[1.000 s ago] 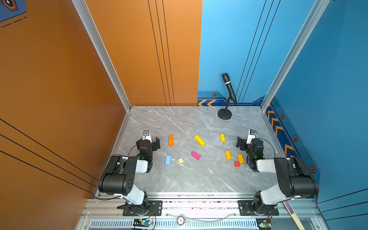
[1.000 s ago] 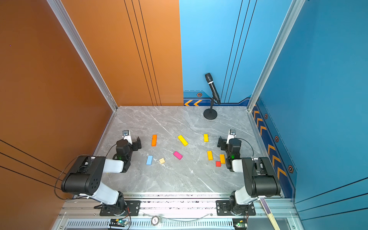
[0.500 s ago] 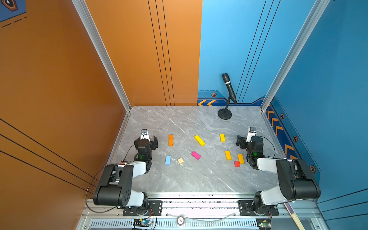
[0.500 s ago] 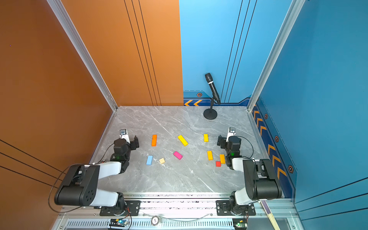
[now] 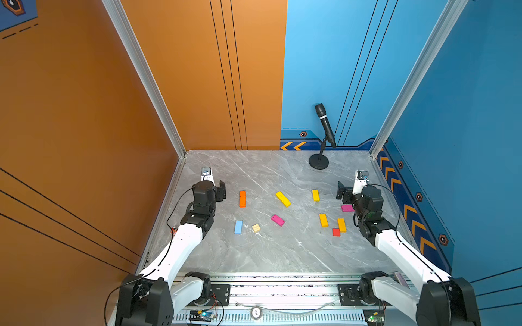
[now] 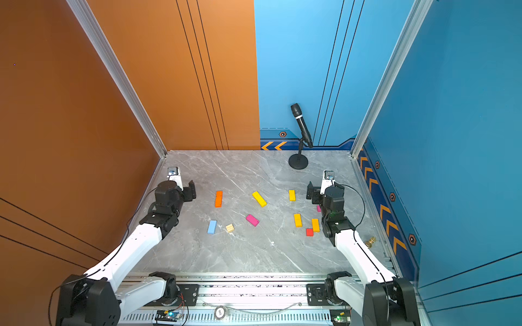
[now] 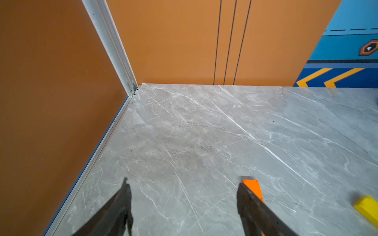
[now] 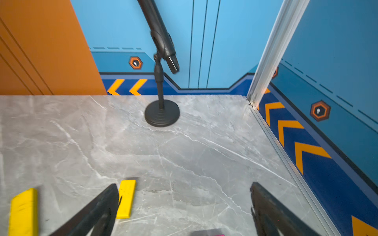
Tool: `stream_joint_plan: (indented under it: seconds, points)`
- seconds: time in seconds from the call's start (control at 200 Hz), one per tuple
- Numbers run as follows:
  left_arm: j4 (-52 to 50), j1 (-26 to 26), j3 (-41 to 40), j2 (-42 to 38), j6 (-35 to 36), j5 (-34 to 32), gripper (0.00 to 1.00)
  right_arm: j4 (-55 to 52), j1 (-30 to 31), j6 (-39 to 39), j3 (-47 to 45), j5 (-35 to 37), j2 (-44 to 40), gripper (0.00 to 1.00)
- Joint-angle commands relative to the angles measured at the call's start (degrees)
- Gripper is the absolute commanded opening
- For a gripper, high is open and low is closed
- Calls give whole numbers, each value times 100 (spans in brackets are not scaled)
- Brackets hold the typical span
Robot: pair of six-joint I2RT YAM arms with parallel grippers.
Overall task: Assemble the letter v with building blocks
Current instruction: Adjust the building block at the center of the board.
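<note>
No part of the letter is laid. The building blocks lie flat, scattered and apart across the grey marble worktop (image 5: 268,254), so the step in hand reads as the first pick. Toward the left edge lie the orange block (image 5: 242,198), the light blue block (image 5: 238,227) and the plain wood cube (image 5: 256,228). Around the middle are the long yellow block (image 5: 282,199) and a pink block (image 5: 278,220). Toward the right edge are the short yellow block (image 5: 315,195), two amber blocks (image 5: 323,220), a red cube (image 5: 336,232) and a second pink block (image 5: 347,208), partly hidden by the right arm. The left gripper (image 7: 184,185) hovers well above the worktop with its jaws apart and only bare marble between them. The orange block lies well below the fingers, outside the gap, and they do not touch. The right gripper (image 8: 184,185) stands wide and empty too, with the short yellow block well below its fingers. As I judge it, the next move calls for shifting the left gripper sideways and down until the orange block's narrow sides lie between the jaws. It would then close on the block and carry it to the bare marble near the front edge, as one slanted arm of the V.
</note>
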Motion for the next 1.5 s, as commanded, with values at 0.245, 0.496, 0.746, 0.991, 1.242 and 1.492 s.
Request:
stream_joint_plan:
  seconds: [0.245,0.496,0.746,0.991,1.242,1.492]
  points:
    - [-3512,-1107,1836,951,-894,-165,76,-2638,1324,272,1350,273,-166,97]
    - [-4169,-1432,2757,2354,-1530,136,78,-3117,2139,648,2239,3,550,93]
    - [-4911,-1334,3988,3965,-1627,-69,72,-3008,2414,885,2551,-373,1015,92]
    - [-4963,-945,4546,4934,-1836,501,69,-2681,2447,1065,2414,-573,1146,92]
    - [-4921,-861,4824,5322,-1787,750,71,-2668,2444,1087,2372,-544,1191,92]
    - [-4813,-904,4868,5511,-1791,819,73,-2604,2449,1179,2316,-580,1215,92]
